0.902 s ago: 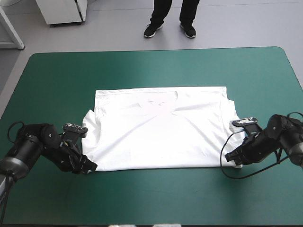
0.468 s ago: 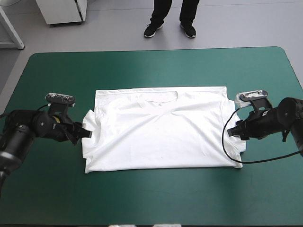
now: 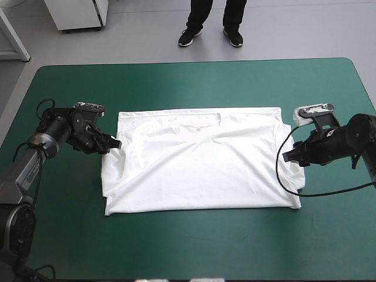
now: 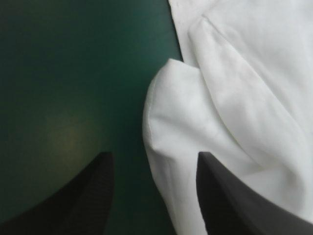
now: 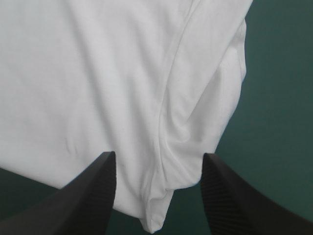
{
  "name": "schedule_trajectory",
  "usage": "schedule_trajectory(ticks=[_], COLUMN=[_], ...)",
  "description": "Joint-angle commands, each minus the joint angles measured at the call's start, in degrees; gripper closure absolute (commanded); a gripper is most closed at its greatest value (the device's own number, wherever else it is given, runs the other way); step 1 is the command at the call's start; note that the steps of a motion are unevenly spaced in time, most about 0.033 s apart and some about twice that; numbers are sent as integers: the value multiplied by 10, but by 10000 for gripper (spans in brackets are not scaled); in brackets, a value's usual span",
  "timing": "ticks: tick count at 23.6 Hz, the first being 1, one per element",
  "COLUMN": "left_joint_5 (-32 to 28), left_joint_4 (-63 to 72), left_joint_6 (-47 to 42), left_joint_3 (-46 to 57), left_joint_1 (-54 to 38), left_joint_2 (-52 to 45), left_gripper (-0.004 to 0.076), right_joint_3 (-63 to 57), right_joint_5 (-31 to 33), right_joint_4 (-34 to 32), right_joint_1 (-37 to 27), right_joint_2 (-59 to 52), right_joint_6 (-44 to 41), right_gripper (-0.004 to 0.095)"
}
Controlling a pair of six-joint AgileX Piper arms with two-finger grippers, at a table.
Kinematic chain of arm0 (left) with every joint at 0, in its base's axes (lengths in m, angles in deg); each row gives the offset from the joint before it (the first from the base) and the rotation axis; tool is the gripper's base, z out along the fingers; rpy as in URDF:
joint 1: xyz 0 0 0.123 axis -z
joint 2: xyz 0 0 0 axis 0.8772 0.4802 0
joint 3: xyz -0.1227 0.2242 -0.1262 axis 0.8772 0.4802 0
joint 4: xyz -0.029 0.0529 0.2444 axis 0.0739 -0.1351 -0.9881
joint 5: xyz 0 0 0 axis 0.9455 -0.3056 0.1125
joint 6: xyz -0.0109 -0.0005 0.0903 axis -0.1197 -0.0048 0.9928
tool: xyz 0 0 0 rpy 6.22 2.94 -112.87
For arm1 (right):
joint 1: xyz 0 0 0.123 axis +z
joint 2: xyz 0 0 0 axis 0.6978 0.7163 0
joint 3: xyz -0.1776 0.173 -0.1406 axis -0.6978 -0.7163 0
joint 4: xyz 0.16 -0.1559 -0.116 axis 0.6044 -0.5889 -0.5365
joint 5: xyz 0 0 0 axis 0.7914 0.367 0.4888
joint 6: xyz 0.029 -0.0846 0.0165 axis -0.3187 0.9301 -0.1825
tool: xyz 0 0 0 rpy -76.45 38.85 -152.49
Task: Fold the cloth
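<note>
The flat T-shirt [image 3: 197, 161] lies between left claw [image 3: 115, 144] and right claw [image 3: 285, 157], both spread, apparently straddling its sleeves.

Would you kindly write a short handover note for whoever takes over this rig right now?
Left gripper: open, holding nothing, with the edge of the left sleeve between its fingers.
Right gripper: open, holding nothing, astride the right sleeve.
T-shirt: folded in half mid-table on the teal-green cover, collar toward the far edge.
Done: shirt folded in half.
Left: the rest of the folding. The likely next step is to grip both sleeves and fold them inward.
</note>
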State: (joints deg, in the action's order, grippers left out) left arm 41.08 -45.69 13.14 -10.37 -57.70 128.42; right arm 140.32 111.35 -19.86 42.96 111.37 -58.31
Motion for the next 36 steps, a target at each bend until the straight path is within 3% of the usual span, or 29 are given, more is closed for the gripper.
schedule_trajectory(ticks=[1, 12, 13, 15, 17, 31, 36], left_joint_5=[-12, 8, 7, 5, 3, 95, 104], left_joint_4=[7, 10, 15, 45, 59, 134, 135], left_joint_6=[7, 9, 9, 28, 32, 36, 36], left_joint_3=[-34, -38, -38, -38, -38, -140, -144], left_joint_1=[-4, -4, -4, -4, -4, -1, 51], left_joint_2=[-2, 49, 50, 56, 62, 0, 10], left_gripper=[339, 364, 405, 601, 736, 733, 733], right_joint_3=[19, 19, 19, 20, 22, 36, 38], right_joint_5=[-13, -15, -15, -14, -9, 6, 15], right_joint_4=[5, 6, 8, 12, 13, 2, 2], right_joint_1=[0, 0, 0, 0, 0, 39, 42], right_joint_2=[-14, -14, -14, -14, -14, -14, -14], right_joint_6=[2, 2, 2, 2, -2, -7, -7], right_gripper=[403, 405, 409, 419, 419, 441, 441])
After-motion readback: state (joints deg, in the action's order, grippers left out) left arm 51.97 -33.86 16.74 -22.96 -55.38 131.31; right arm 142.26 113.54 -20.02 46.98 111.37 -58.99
